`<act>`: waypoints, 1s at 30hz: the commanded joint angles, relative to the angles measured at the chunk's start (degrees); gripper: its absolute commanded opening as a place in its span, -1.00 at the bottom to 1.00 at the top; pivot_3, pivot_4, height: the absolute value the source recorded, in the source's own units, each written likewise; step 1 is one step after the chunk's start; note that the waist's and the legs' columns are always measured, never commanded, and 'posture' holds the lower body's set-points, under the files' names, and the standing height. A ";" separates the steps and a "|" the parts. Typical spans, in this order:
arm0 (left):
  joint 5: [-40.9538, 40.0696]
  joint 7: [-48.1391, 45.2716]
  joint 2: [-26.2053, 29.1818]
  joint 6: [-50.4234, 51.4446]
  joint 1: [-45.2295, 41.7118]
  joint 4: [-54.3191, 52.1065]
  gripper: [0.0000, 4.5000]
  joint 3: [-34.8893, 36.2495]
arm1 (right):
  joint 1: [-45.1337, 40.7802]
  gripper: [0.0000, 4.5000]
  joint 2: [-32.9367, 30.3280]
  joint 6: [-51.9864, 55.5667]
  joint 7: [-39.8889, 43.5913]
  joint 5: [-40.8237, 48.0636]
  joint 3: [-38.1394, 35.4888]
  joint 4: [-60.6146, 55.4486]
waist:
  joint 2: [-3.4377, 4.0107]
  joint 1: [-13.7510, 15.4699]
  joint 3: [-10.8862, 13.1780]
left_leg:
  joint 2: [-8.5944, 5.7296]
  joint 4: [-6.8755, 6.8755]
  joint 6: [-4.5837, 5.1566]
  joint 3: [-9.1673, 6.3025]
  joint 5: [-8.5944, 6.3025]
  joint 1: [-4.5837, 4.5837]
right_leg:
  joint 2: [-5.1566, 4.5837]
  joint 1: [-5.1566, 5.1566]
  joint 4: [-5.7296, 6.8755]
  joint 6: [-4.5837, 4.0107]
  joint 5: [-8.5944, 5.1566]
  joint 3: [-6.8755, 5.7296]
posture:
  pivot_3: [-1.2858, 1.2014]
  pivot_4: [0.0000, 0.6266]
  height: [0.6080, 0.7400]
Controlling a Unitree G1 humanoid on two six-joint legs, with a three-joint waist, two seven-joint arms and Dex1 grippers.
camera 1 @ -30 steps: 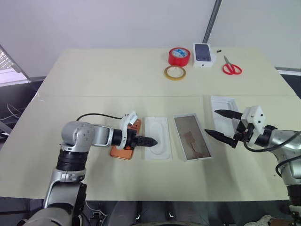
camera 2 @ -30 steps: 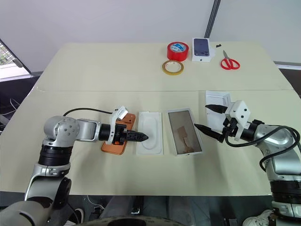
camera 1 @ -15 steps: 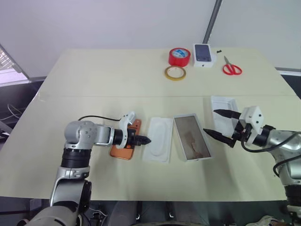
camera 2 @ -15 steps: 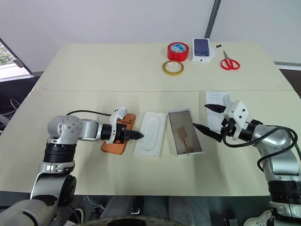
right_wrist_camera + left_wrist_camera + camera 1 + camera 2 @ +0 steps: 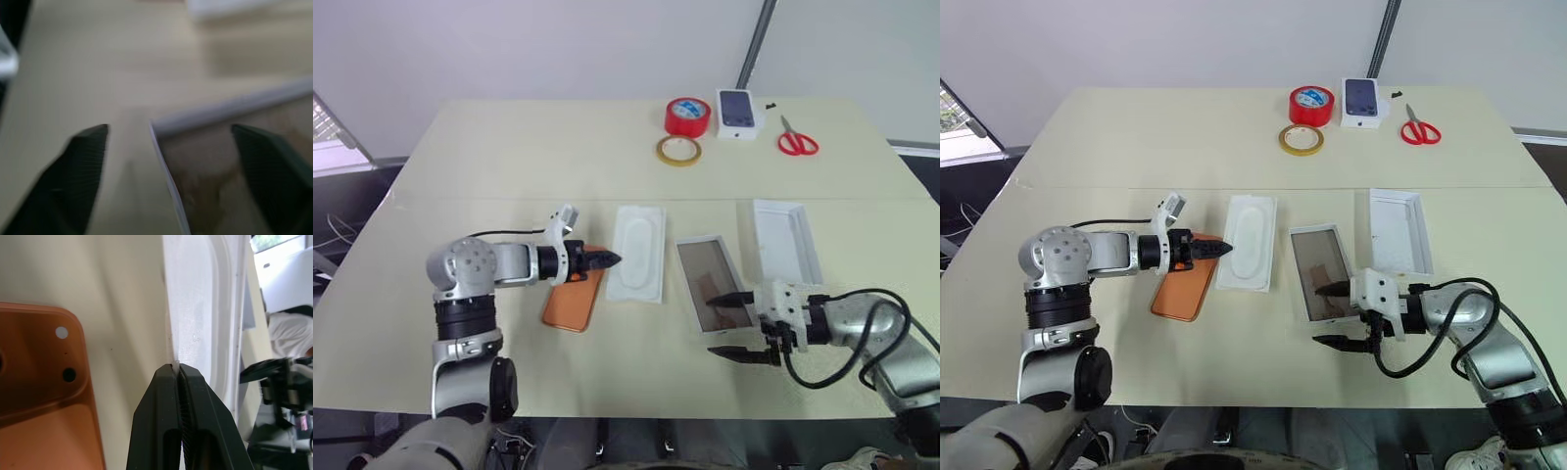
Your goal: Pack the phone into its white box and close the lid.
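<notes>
You are pinching the white insert in the left gripper to clear it aside, while the right gripper, jaws apart, is straddling the lid's near corner to grip it.

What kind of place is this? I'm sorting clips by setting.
Probably a lab or office packing bench: a plain table against a bare wall, with tape rolls, scissors and an opened white box.

No lettering can be read; the red tape roll bears a blue label, seemingly too small to read.
</notes>
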 commanded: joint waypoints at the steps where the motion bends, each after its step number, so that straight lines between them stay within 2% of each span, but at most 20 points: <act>1: -0.16 1.20 -1.23 0.11 -0.32 -2.92 -1.00 2.33 | -3.03 -0.11 -0.26 -3.35 0.83 -4.02 2.34 5.01 | -0.02 -0.09 0.01 | 0.00 0.01 -0.01 0.00 0.00 0.01 | 0.00 0.01 0.00 0.00 0.00 0.01 | 0.03 -0.52 1.00; 2: 0.00 1.60 -1.50 -0.54 -0.17 -3.41 -1.00 2.47 | -3.59 -0.28 0.08 -3.84 1.08 -3.42 2.11 5.26 | -0.04 -0.01 0.01 | 0.00 0.02 -0.01 0.01 0.01 0.01 | 0.00 0.01 0.00 0.00 0.00 0.01 | 0.03 -0.52 1.00; 5: -0.22 1.92 -2.12 -1.31 -0.16 -4.18 -1.00 3.10 | -5.43 -0.98 1.75 -0.66 1.55 -0.36 1.86 3.70 | -0.11 -0.09 0.05 | 0.00 0.01 -0.05 -0.03 0.03 0.02 | 0.00 0.03 0.00 0.00 0.00 -0.01 | 0.03 -0.52 1.00; 14: 0.94 6.10 -7.41 -6.09 -2.98 -2.67 -1.00 4.81 | -14.03 -0.98 14.60 -4.71 -9.29 -8.14 6.96 8.11 | -0.21 -0.17 0.11 | 0.00 0.03 -0.13 -0.02 0.07 -0.02 | 0.00 -0.11 0.19 0.00 0.00 0.00 | 0.03 -0.52 1.00; 17: 1.46 7.30 -8.94 -7.21 -3.36 -2.06 -1.00 4.47 | -13.68 -0.98 15.57 -1.27 -7.11 -6.05 8.09 6.55 | -0.21 0.07 0.11 | -0.02 0.04 -0.15 -0.02 0.08 -0.09 | 0.00 -0.22 0.30 0.00 0.00 0.00 | 0.03 -0.52 1.00; 18: 1.62 7.75 -9.53 -7.36 -3.44 -1.91 -1.00 4.23 | -13.05 -0.73 15.40 -0.58 -6.53 -5.55 8.35 5.64 | -0.21 0.12 0.11 | -0.04 0.04 -0.15 -0.02 0.08 -0.11 | -0.01 -0.24 0.31 0.00 0.00 0.00 | 0.03 -0.52 1.00; 19: 1.71 8.01 -9.91 -7.53 -3.38 -1.93 -1.00 3.82 | -12.41 -0.62 15.15 0.01 -6.23 -5.08 8.32 4.66 | -0.22 0.15 0.12 | -0.04 0.05 -0.14 -0.02 0.08 -0.13 | -0.01 -0.24 0.31 0.00 0.00 0.00 | 0.03 -0.52 1.00; 20: 1.75 8.20 -10.16 -7.59 -3.36 -1.93 -1.00 3.63 | -11.99 -0.42 15.02 0.41 -6.15 -4.81 8.21 3.98 | -0.23 0.13 0.12 | -0.05 0.05 -0.14 -0.03 0.08 -0.16 | -0.01 -0.26 0.31 0.00 0.00 0.00 | 0.03 -0.52 1.00; 24: 1.95 6.96 -9.45 -7.51 -2.21 -2.56 -1.00 0.13 | -9.10 0.46 12.35 3.84 -6.50 -0.78 3.22 -1.48 | -0.23 0.04 0.12 | -0.05 0.06 -0.16 -0.03 0.09 -0.23 | -0.01 -0.34 0.34 0.00 0.00 0.00 | 0.03 -0.52 1.00; 30: 1.83 6.11 -9.87 -8.60 -1.96 -2.01 -1.00 -2.18 | -2.25 0.46 4.28 9.18 -5.50 5.39 -7.35 -6.40 | -0.24 0.12 0.13 | -0.05 0.05 -0.15 -0.03 0.09 -0.25 | -0.01 -0.36 0.33 0.00 0.00 0.01 | 0.03 -0.52 1.00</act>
